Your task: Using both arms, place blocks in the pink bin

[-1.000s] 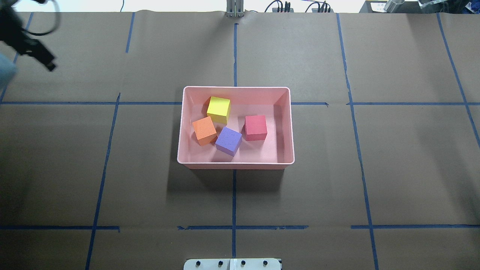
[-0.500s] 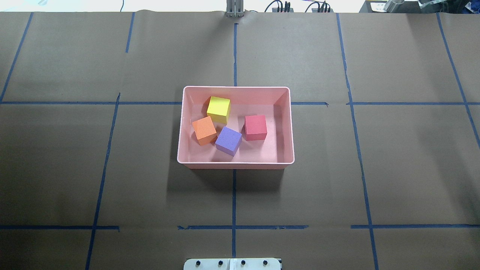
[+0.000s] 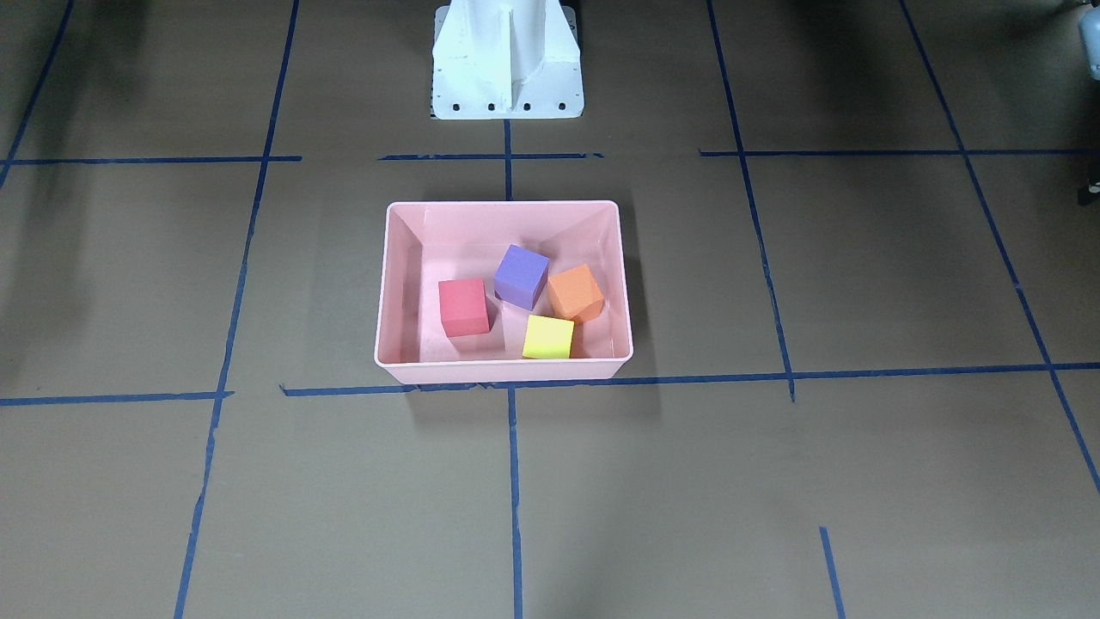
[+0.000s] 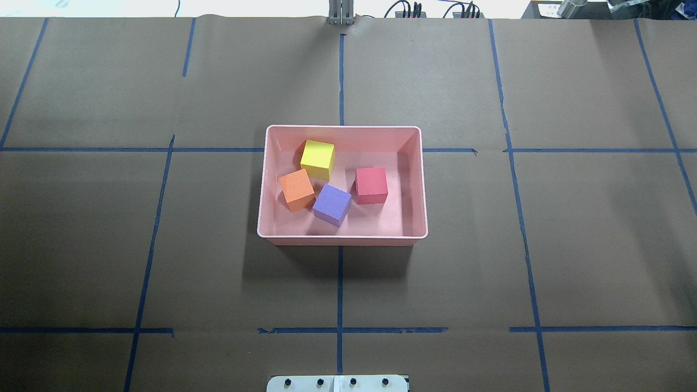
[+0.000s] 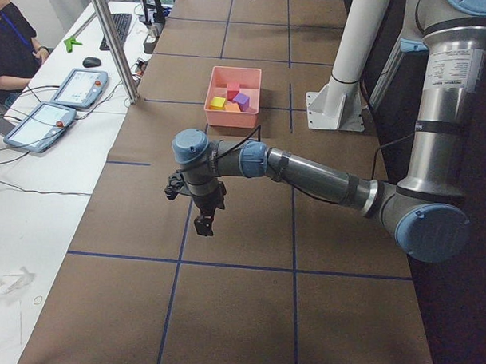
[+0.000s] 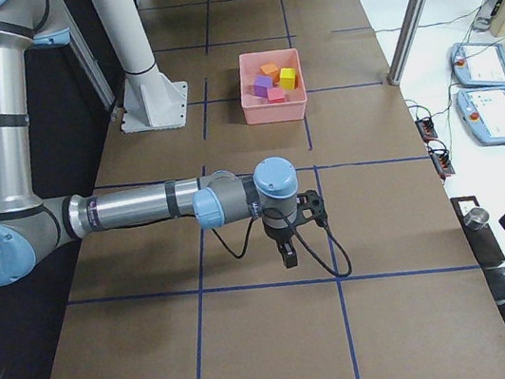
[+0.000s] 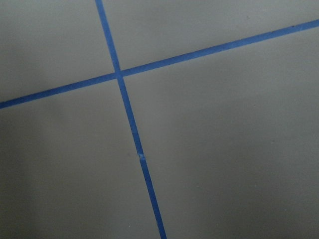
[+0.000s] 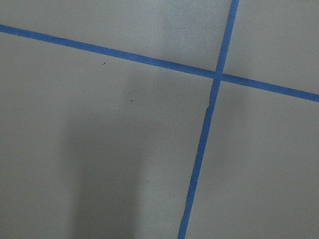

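The pink bin (image 4: 342, 236) (image 3: 503, 370) stands at the table's middle and holds all the blocks: yellow (image 4: 317, 157), orange (image 4: 297, 189), purple (image 4: 331, 204) and red (image 4: 371, 185). They also show in the front-facing view: yellow (image 3: 548, 336), orange (image 3: 575, 292), purple (image 3: 521, 276), red (image 3: 464, 306). Both arms are off to the table's ends. My left gripper (image 5: 203, 226) hangs over bare table in the exterior left view. My right gripper (image 6: 288, 259) hangs over bare table in the exterior right view. I cannot tell whether either is open or shut.
The white robot base (image 3: 507, 60) stands behind the bin. Blue tape lines (image 4: 339, 294) cross the brown table cover. Both wrist views show only table and tape. An operator (image 5: 12, 42) and tablets (image 5: 77, 87) are at a side desk.
The left arm, seen at the overhead view's far left edge one second ago, has left that view. The bin and the blocks have not moved.
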`<action>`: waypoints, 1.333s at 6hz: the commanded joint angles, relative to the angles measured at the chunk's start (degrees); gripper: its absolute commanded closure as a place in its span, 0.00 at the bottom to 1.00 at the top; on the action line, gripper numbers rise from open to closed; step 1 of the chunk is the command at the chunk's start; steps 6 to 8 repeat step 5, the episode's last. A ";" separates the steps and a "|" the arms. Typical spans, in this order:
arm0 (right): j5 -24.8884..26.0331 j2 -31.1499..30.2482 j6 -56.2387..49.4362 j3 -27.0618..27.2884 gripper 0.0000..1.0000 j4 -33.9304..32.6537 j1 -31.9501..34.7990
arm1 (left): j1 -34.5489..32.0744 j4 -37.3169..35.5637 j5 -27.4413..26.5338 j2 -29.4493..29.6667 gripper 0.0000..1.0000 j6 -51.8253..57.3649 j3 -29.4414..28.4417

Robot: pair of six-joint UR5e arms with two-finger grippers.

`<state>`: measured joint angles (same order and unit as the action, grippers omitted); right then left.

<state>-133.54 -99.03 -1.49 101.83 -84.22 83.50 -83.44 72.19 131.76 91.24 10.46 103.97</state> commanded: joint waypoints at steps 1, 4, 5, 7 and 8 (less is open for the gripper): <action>0.03 0.07 0.09 0.03 0.00 0.02 0.00 | -0.14 -0.12 -0.27 -0.54 0.00 0.08 -0.69; -0.06 0.16 0.00 0.29 0.00 0.11 0.00 | -0.05 -0.12 -0.27 -1.41 0.00 0.08 -1.66; -0.06 0.16 0.00 0.30 0.00 0.20 0.00 | -0.05 -0.12 -0.27 -1.51 0.00 0.08 -1.66; -0.06 0.16 0.00 0.30 0.00 0.20 0.00 | -0.05 -0.12 -0.27 -1.51 0.00 0.08 -1.66; -0.06 0.16 0.00 0.30 0.00 0.20 0.00 | -0.05 -0.12 -0.27 -1.51 0.00 0.08 -1.66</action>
